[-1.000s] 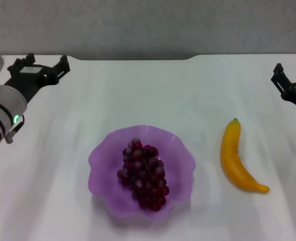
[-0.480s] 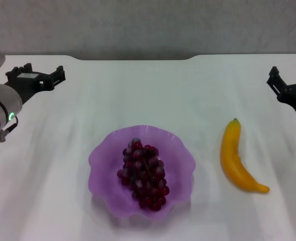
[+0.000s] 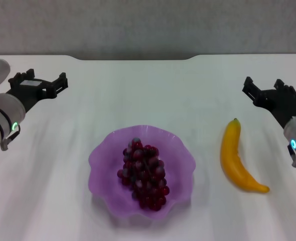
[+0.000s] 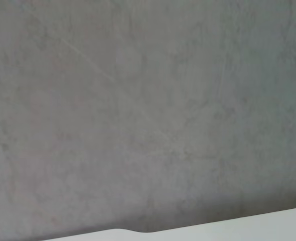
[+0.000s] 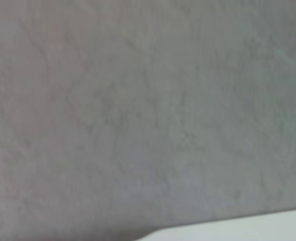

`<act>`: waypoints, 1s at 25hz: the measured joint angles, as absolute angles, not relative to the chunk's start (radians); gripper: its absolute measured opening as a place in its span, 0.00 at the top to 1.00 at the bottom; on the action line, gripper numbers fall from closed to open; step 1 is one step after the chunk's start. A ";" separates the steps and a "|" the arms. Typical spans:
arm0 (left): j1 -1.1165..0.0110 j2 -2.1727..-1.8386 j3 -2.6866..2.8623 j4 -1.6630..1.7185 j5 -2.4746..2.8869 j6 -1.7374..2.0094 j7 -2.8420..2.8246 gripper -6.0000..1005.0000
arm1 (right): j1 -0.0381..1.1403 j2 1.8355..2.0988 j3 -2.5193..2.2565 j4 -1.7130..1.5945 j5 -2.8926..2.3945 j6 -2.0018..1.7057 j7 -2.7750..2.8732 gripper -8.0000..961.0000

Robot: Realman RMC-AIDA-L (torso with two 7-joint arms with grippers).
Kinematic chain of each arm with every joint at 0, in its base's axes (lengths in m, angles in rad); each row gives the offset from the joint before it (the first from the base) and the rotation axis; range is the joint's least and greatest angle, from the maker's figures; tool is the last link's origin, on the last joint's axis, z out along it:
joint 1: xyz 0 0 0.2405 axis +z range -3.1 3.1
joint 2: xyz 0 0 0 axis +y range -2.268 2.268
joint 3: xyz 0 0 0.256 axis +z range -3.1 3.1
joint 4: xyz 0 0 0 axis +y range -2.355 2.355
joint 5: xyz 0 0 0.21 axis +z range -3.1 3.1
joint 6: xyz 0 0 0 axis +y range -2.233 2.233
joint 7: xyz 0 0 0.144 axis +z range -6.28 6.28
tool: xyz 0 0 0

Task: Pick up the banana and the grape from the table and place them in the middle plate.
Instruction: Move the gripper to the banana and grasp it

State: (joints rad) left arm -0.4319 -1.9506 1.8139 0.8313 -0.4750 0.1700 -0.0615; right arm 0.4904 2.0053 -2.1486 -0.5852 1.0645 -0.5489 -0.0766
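The grape bunch lies inside the light purple scalloped plate at the middle front of the white table. The yellow banana lies on the table to the right of the plate, its green tip pointing away from me. My right gripper is open and empty, hovering behind and to the right of the banana. My left gripper is open and empty at the far left, well away from the plate. Both wrist views show only a grey wall and a strip of table edge.
A grey wall runs behind the table's far edge. White tabletop lies between the plate and the banana.
My right arm has come in from the right edge toward the banana. My left arm has drifted slightly at the far left. The grapes, plate and banana have not moved.
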 joint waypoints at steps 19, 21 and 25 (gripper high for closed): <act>-0.433 -1.978 1.816 0.836 -0.472 0.167 0.002 0.12 | 0.507 2.004 -1.709 -0.768 1.064 0.119 -0.521 0.08; -0.434 -1.978 1.817 0.836 -0.472 0.167 0.002 0.12 | 0.507 2.003 -1.694 -0.772 1.064 0.138 -0.528 0.08; -0.435 -1.979 1.818 0.835 -0.472 0.167 0.003 0.12 | 0.507 2.004 -1.675 -0.788 1.063 0.181 -0.537 0.08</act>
